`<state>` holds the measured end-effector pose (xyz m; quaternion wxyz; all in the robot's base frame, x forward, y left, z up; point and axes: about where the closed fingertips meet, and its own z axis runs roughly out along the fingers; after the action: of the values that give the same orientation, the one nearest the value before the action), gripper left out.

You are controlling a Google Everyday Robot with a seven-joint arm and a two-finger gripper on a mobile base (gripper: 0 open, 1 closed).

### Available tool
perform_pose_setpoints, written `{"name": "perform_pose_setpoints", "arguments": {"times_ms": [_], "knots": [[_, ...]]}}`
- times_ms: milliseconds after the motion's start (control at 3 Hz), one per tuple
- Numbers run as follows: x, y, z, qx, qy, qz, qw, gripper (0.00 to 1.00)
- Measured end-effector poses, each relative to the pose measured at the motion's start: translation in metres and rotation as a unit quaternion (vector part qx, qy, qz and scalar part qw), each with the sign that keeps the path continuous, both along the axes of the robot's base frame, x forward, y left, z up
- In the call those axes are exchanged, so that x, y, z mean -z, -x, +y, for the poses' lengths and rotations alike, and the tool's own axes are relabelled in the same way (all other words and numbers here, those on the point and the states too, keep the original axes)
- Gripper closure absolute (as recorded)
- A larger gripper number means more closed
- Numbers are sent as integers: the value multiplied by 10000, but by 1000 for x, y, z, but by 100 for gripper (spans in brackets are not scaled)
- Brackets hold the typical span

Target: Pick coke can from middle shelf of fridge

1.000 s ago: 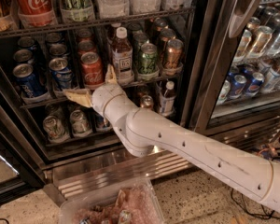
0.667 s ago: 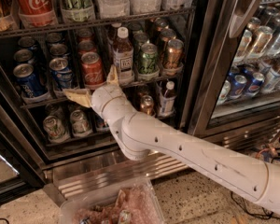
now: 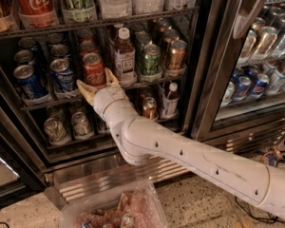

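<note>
Closer to the coke can [image 3: 94,69] now, the pincer [image 3: 99,83] sits spread wide at its 6 o'clock, by the middle shelf [image 3: 142,83] of the fridge [image 3: 76,175].

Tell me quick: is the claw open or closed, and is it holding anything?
Claw: open, holding nothing, its tips spread at the foot of the coke can on the middle shelf.

Gripper [image 3: 98,82] at the middle shelf [image 3: 147,83]; jaws spread either side of the coke can [image 3: 93,68].
</note>
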<state>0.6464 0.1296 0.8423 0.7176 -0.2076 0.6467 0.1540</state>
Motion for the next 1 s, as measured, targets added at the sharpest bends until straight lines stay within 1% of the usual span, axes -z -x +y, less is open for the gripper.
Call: {"name": "perform_pose_setpoints", "arguments": {"times_ms": [333,667,1000], "knots": [[0,0,0,-1,1,0,10000,32],[-4,-12,10,-110,72,-64,9999,27],[-4,-15,13,-135,50,-59,9999,32]]}}
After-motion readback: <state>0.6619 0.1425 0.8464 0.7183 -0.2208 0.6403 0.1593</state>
